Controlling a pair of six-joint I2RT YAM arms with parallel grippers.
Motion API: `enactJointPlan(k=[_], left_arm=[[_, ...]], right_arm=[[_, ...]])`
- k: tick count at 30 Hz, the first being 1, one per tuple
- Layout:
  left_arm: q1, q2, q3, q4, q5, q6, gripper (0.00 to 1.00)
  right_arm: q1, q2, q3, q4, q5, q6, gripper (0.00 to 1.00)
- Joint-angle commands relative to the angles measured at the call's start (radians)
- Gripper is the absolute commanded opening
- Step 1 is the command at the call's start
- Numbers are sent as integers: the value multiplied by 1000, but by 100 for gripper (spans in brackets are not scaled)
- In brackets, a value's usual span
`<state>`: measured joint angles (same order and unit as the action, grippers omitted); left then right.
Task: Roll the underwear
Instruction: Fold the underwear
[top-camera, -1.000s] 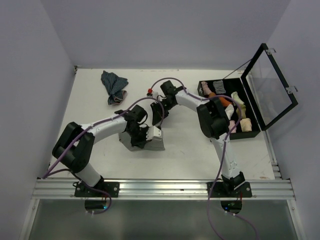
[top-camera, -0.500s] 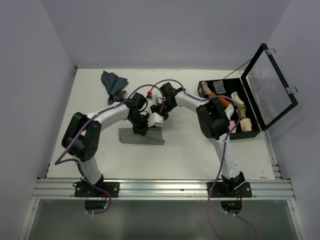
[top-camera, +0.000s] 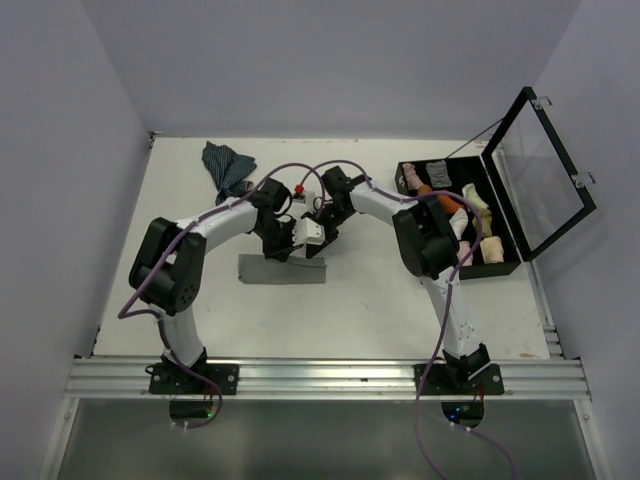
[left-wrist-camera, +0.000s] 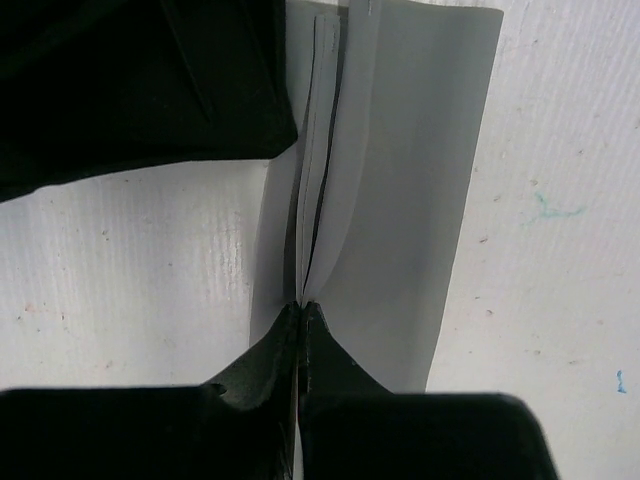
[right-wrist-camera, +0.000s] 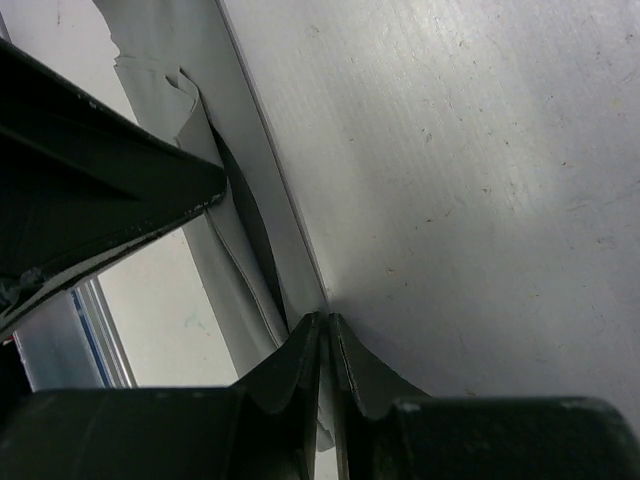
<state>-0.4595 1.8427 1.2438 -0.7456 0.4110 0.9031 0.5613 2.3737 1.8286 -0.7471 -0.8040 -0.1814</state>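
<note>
Grey underwear (top-camera: 283, 271) sits mid-tabletop (top-camera: 370, 310), slightly left of centre, as a long flat strip running left to right. A second ago it was in about the same place, partly hidden under the left arm. Since then the left arm has shifted toward the far edge and the cloth has been drawn out flat.

Left jaws are together, clamped on a thin fold of the underwear at its far edge, as the left wrist view shows. Right jaws are nearly together, pinching the same cloth just beside them.

Likely reading: the fold into a strip is about done, and no roll is visible yet. Next would be starting the roll from one end.

A striped cloth (top-camera: 227, 172) is near the far-left corner, and an open case (top-camera: 505, 262) of rolled items is at the right edge.
</note>
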Motion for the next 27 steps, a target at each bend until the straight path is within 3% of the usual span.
enactJointPlan(k=[1, 9, 12, 15, 19, 23, 27], left_arm=[[22, 6, 29, 26, -11, 31, 0], [25, 35, 68, 41, -9, 33, 0], [25, 46, 71, 48, -17, 37, 5], [25, 41, 63, 69, -32, 23, 15], [28, -3, 43, 101, -55, -1, 45], [56, -101, 32, 140, -46, -76, 53], [183, -192, 54, 71, 8, -119, 62]], right_arm=[[3, 15, 11, -35, 52, -41, 13], [5, 24, 29, -52, 48, -46, 13], [3, 24, 28, -60, 51, -52, 13], [2, 24, 23, -66, 61, -55, 13], [2, 12, -6, -69, 84, -62, 11], [0, -28, -99, -71, 89, -75, 9], [2, -88, -190, -57, 69, -72, 8]])
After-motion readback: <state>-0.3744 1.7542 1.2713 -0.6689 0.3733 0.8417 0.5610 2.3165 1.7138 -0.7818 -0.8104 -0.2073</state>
